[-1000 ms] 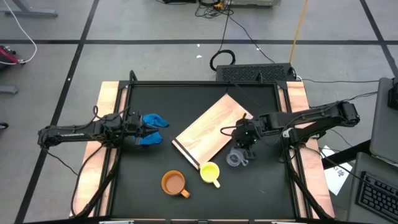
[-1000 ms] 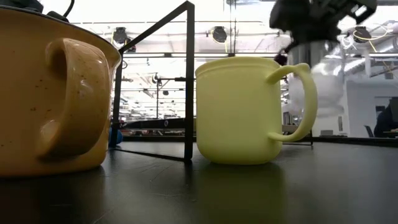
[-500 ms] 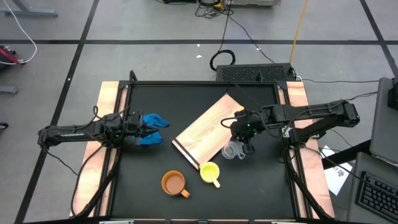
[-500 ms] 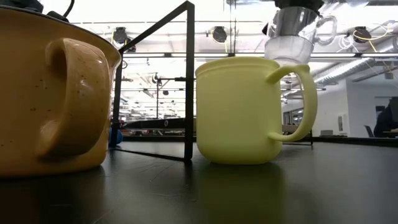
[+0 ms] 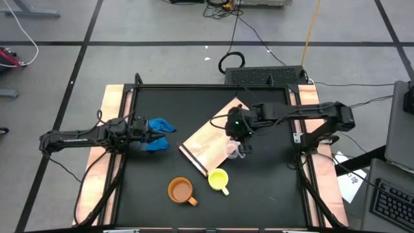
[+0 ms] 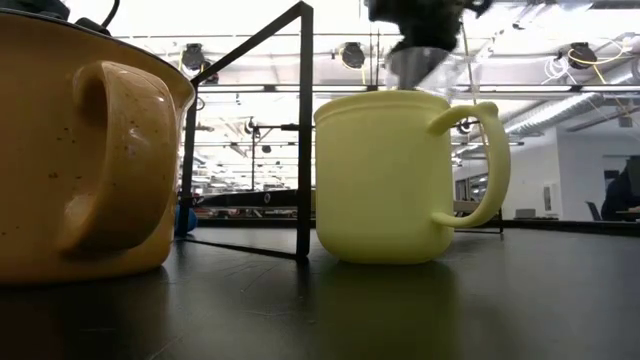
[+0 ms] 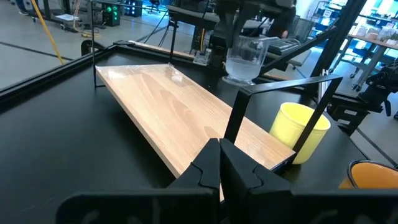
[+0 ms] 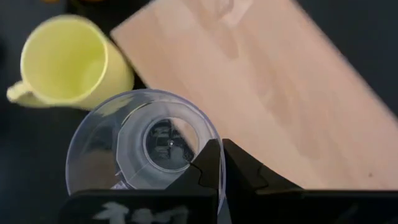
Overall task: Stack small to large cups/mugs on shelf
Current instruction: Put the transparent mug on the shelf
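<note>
My right gripper (image 5: 237, 129) is shut on the small clear glass cup (image 5: 233, 150), which hangs over the near-right edge of the light-wood shelf board (image 5: 217, 133). The board is held up off the black table by thin black end frames. The cup also shows in the left wrist view (image 7: 247, 57) and in the low view (image 6: 432, 70). The yellow cup (image 5: 218, 179) and the orange-brown cup (image 5: 181, 190) stand upright on the table, nearer than the board. My left gripper (image 5: 141, 134) is shut, low at the table's left, beside a blue cloth (image 5: 157, 133). My right gripper pinches the glass cup's rim (image 8: 211, 155) between its two fingers, one inside the cup and one outside. The fingers come from above, pointing down. The cup hangs upright, mouth up, lifted clear of the table.
A thin black frame runs round the table's edge, and one of the board's end frames stands behind the two cups in the low view. Wooden side strips (image 5: 113, 110) flank the black top. Bare tabletop lies to the right of the board (image 5: 272, 162).
My right gripper has carried the glass cup up and toward the table's left, from the black top right of the board to above the board's near-right edge. The cup has stayed upright. My left arm has kept still.
</note>
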Tool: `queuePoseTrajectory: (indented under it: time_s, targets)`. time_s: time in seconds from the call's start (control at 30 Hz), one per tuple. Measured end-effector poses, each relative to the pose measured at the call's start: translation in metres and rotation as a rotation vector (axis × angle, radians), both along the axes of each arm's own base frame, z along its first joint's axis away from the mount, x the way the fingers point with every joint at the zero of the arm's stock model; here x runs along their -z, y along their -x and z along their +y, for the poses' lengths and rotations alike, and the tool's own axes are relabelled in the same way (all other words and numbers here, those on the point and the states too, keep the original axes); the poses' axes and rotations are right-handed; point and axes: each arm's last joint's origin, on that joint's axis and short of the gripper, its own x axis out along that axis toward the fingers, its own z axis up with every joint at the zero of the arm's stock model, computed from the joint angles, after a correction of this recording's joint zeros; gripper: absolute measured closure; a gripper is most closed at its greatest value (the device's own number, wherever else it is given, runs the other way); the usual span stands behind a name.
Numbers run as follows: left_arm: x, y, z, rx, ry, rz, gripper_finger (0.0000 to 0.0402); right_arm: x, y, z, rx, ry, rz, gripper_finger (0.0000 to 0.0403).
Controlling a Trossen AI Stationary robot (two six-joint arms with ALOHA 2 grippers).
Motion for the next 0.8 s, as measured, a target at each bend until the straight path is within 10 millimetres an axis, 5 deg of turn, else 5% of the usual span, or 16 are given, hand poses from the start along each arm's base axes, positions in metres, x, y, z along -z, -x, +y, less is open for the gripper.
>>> queuePoseTrajectory:
  time_s: [0.33, 0.8]
  targets:
    - [0.000, 0.000, 0.000, 0.000, 0.000, 0.000, 0.0398, -0.017, -0.039, -0.012, -0.017, -0.010, -0.012, 0.0403]
    - [0.000, 0.000, 0.000, 0.004, -0.023, 0.002, 0.0398, 0.006, -0.083, -0.025, -0.041, -0.010, 0.027, 0.0403]
